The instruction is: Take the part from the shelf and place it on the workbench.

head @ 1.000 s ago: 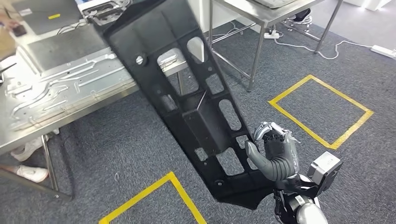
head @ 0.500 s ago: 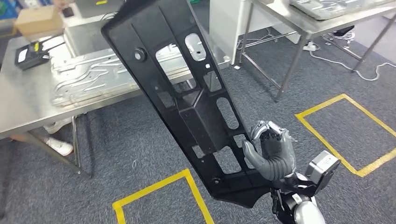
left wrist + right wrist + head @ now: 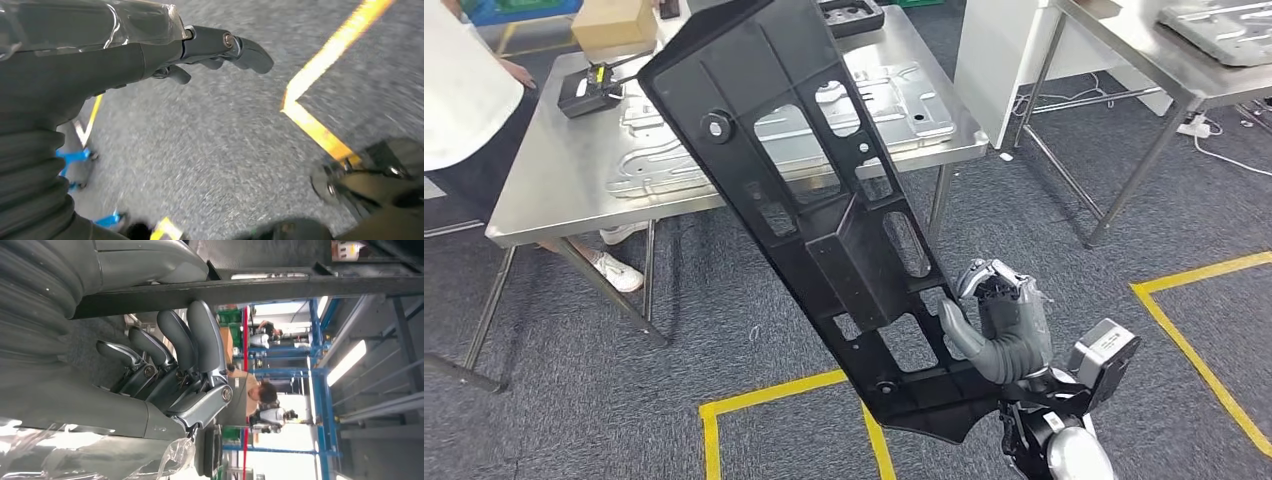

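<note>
Black part, silver workbench, grey carpet w/ yellow tape (square outlines).

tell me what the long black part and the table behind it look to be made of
Black part: probably moulded plastic, matte black, judging by its ribs, cut-out windows and boxy recess; painted metal can't be ruled out. The right hand holds its lower end. Table: brushed steel or similar bare metal, going by its dull silver sheen and thin metal legs.
</note>
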